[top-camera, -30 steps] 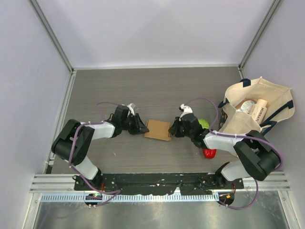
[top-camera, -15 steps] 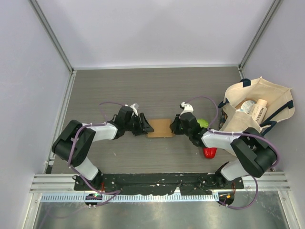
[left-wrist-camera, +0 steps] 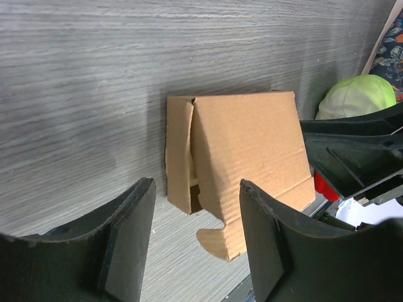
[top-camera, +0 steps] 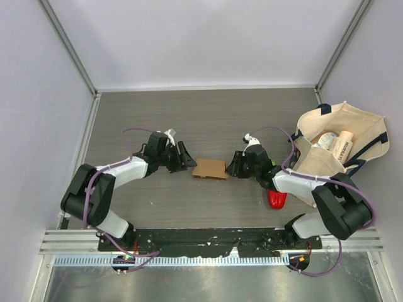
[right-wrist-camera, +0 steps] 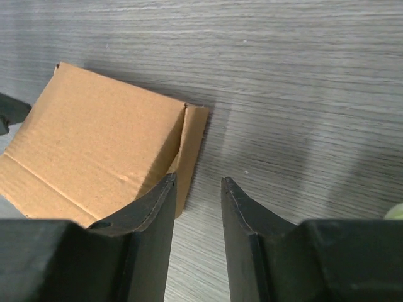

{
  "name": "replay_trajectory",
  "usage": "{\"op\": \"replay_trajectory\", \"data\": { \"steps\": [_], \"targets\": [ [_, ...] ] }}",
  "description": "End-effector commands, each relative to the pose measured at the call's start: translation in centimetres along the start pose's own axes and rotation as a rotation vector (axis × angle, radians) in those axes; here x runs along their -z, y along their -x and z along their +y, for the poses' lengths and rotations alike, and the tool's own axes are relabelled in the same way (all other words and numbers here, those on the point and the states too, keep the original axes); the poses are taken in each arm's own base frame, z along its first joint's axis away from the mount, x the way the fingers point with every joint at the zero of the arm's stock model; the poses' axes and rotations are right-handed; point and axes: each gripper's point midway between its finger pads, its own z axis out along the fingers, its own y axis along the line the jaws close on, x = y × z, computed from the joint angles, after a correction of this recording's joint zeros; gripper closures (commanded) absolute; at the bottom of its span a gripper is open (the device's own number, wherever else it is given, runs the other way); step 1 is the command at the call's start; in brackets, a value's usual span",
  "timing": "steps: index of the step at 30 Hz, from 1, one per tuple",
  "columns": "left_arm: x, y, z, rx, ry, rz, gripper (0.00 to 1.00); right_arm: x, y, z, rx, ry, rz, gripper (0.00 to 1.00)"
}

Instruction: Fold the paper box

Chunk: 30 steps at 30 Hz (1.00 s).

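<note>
The paper box [top-camera: 210, 168], probably light, stiff and easily creased, lies free between left tool [top-camera: 186, 163] and right tool [top-camera: 231, 168], both spread and empty; its end flaps look the best place to pinch.

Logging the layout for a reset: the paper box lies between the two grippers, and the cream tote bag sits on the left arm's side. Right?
One thing is wrong: the top external view shows the cream tote bag on the right arm's side. The paper box does lie between the left gripper and the right gripper.
</note>
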Motion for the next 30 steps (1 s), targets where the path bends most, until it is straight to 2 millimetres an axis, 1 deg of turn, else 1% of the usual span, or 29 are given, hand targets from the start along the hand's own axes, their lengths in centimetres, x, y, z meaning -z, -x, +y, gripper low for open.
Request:
{"op": "replay_trajectory", "data": {
  "steps": [1,4,7,8,9,11,12,13,14,16,18,19,22,25,26,27,29,30],
  "targets": [
    [-0.9,1.0,-1.6,-0.027,-0.061,0.006,0.41,-0.4,1.1,2.1,0.018,0.078,0.010,0.59],
    [-1.6,1.1,-2.1,-0.017,-0.092,0.017,0.42,-0.9,0.9,2.4,0.004,0.092,0.021,0.58],
    [-2.1,0.7,-2.3,-0.025,-0.087,0.033,0.45,-1.2,0.6,2.4,-0.011,0.099,0.027,0.58],
    [-2.2,0.6,-2.1,-0.023,-0.082,0.037,0.48,-1.2,0.6,2.3,-0.014,0.095,0.022,0.58],
    [-2.2,0.3,-2.1,-0.024,-0.081,0.041,0.50,-1.0,0.9,2.0,-0.019,0.073,0.008,0.58],
    [-2.2,-0.1,-1.3,-0.019,-0.064,0.045,0.54,-0.8,1.0,1.1,-0.021,0.023,-0.002,0.57],
    [-2.1,-0.1,-1.2,-0.023,-0.054,0.036,0.54,-0.3,1.4,0.2,-0.023,-0.023,-0.018,0.57],
    [-2.0,-0.5,-0.6,-0.026,-0.042,0.040,0.56,-0.1,1.5,-0.2,-0.027,-0.039,-0.020,0.55],
    [-2.0,-0.7,-0.3,-0.027,-0.034,0.041,0.59,0.1,1.7,-0.3,-0.036,-0.039,-0.024,0.54],
    [-2.0,-1.2,0.5,-0.025,-0.016,0.043,0.63,0.7,2.2,0.0,-0.060,-0.005,-0.041,0.50],
    [-2.1,-1.5,0.9,-0.030,-0.011,0.043,0.66,0.9,2.7,0.6,-0.068,0.025,-0.054,0.47],
    [-2.1,-1.8,1.3,-0.023,-0.005,0.051,0.68,1.0,2.6,1.1,-0.068,0.047,-0.045,0.46],
    [-2.3,-2.0,1.5,-0.020,-0.004,0.049,0.72,0.9,2.7,1.8,-0.080,0.084,-0.048,0.45],
    [-2.3,-2.1,1.6,-0.018,-0.006,0.048,0.74,0.3,2.6,2.7,-0.092,0.133,-0.037,0.45],
    [-2.3,-2.1,1.6,-0.018,-0.007,0.049,0.74,-0.3,2.1,2.9,-0.094,0.150,-0.013,0.45],
    [-2.3,-2.0,1.5,-0.021,-0.008,0.046,0.74,-0.6,2.1,3.0,-0.099,0.159,-0.009,0.45],
    [-2.1,-1.9,1.3,-0.023,-0.012,0.040,0.75,-1.2,1.8,3.1,-0.103,0.169,0.001,0.46],
    [-2.1,-1.9,1.3,-0.024,-0.013,0.039,0.75,-1.4,1.8,3.0,-0.104,0.167,0.001,0.49]
  ]
}}
